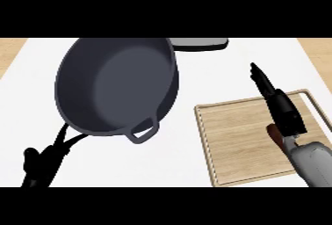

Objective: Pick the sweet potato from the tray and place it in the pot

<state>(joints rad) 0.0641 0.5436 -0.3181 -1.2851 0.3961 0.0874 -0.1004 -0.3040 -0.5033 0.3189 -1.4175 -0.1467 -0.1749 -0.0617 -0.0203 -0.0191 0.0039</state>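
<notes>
Low at the left edge, left hand (34,165), resting, fingers straight and pointing up, tips just beside the lower rim of the pot (88,118). Pot dark grey, wide and deep, taking up most of the left half, with a loop handle (144,132) on the near right side and nothing inside. Behind it at the top, part of a grey flat object (200,43), half hidden by the pot's rim.

Further right, wooden tray (240,145), pale boards with a raised edge, well apart from the pot. Over its right side, right hand (285,112), seen edge-on. Just under it, near the wrist, a reddish-brown sliver: most likely the sweet potato (273,132), mostly hidden. Held or only covered: cannot tell from this angle, nor whether the hand is closed.

Probably solid, stiff and fairly heavy for its size, skin dry rather than slick, tapered ends prone to rolling. Best taken across the thick middle, not by a tip.
</notes>
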